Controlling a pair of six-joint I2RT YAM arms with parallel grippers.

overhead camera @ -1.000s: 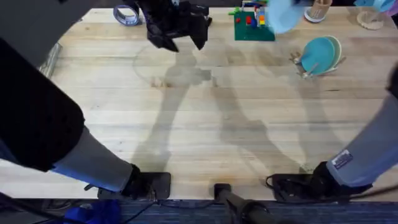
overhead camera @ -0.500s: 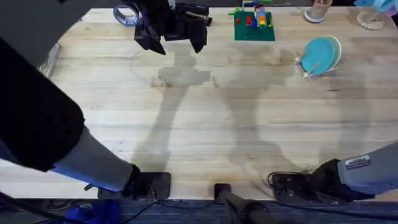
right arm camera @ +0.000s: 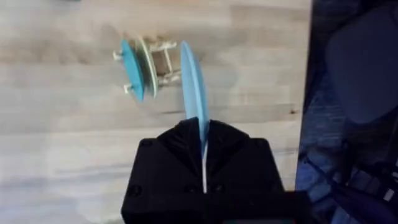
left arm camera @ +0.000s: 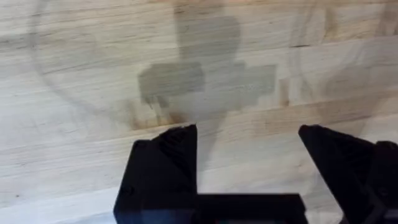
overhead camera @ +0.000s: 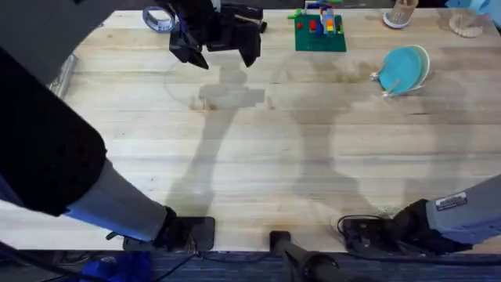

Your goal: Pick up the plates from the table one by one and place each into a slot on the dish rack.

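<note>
In the right wrist view my right gripper (right arm camera: 202,134) is shut on the pale light blue plate (right arm camera: 192,84), held edge-on high above the table (right arm camera: 74,149). Below it the small dish rack (right arm camera: 163,61) holds the teal-blue plate (right arm camera: 132,67) upright beside a cream plate (right arm camera: 147,62). The overhead view shows the dish rack (overhead camera: 382,84) at the right with the teal plate (overhead camera: 401,69) standing in it. My left gripper (overhead camera: 215,43) hangs open over bare wood at the far middle-left, and the left wrist view shows that gripper (left arm camera: 249,143) with nothing between its fingers.
A green brick baseplate (overhead camera: 319,33) sits at the far middle and a tape roll (overhead camera: 159,17) at the far left. Small items (overhead camera: 403,12) stand at the far right. The table's right edge (right arm camera: 309,93) drops to dark floor.
The pale blue plate, seen at the overhead's top a second ago, has left that view with the right gripper. The left gripper shifted slightly left, then held still.
</note>
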